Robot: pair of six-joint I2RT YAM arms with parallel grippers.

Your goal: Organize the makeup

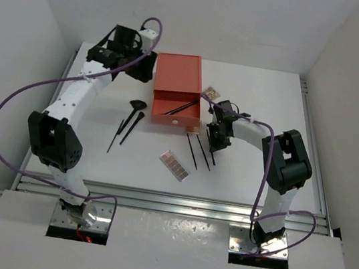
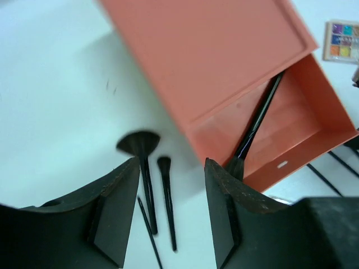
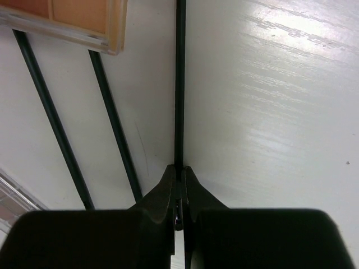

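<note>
My right gripper [image 3: 179, 171] is shut on a thin dark pencil [image 3: 180, 84] lying on the table, just right of the drawer's front [image 1: 216, 138]. Two more pencils [image 3: 115, 129] lie to its left, below a square orange palette [image 3: 73, 17]. The long pinkish palette [image 1: 175, 165] lies nearer the front. My left gripper [image 2: 171, 213] is open and empty, held above the table left of the box [image 1: 143, 69]. Under it lie a fan brush [image 2: 138, 144], a smaller brush [image 2: 164, 165] and a thin stick [image 2: 148, 224]. One brush [image 2: 258, 120] lies in the open drawer.
The orange-red box [image 1: 177, 80] stands at mid-table with its drawer [image 1: 177, 112] pulled out toward me. A small multi-coloured palette [image 1: 211, 93] lies by the box's right side. White walls close in the table on three sides.
</note>
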